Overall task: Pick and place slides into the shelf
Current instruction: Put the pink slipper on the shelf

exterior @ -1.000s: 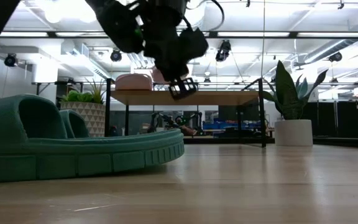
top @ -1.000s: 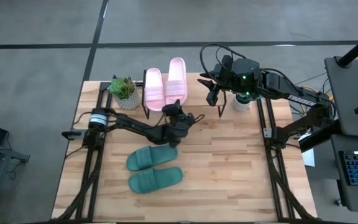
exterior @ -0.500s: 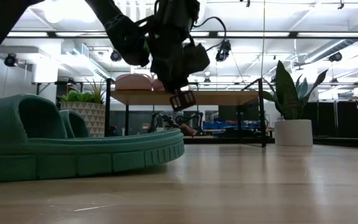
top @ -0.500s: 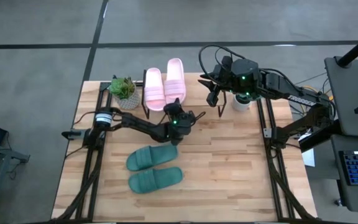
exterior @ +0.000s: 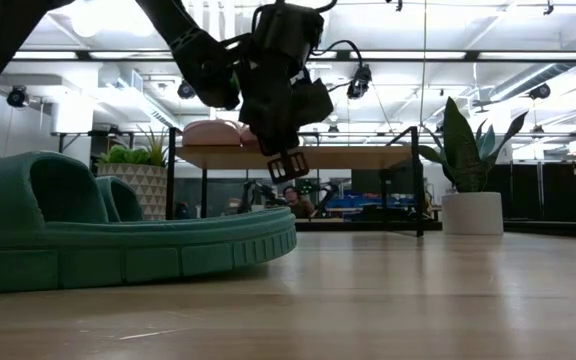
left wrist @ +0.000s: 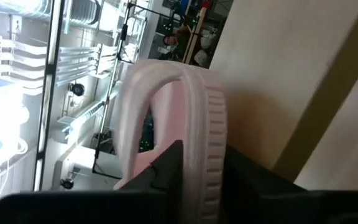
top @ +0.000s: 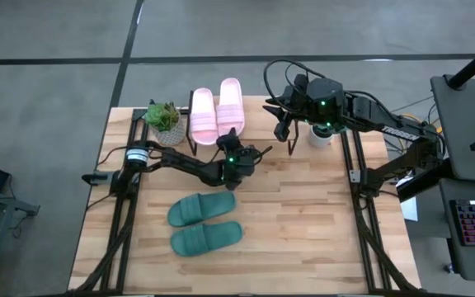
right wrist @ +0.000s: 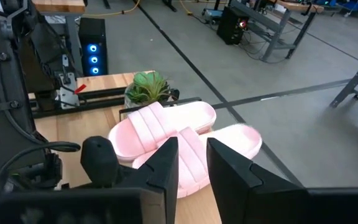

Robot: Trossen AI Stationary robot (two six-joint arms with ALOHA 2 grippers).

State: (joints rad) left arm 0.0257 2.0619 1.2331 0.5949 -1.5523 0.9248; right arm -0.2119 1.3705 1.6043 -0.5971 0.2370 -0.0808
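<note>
The left tool (top: 232, 137) has pushed farther toward the far edge over the last second and now sits at the near end of the pink slides (top: 218, 115), where a second ago it already was. The pink pair lies side by side on the shelf (top: 254, 106) at the far side, and seems nudged slightly farther in. In the left wrist view a pink slide (left wrist: 185, 130) fills the frame right against the tool's dark fingers (left wrist: 166, 171), apparently touching; whether the jaws stand wide or narrow, one cannot tell. Judgement: this reads as seating the second pink slide, so the pink half is about done. The green slides (top: 203, 223) lie untouched on the near tabletop, left of centre. The right tool (top: 285, 136) waits, jaws parted and empty, over the shelf's right end.
</note>
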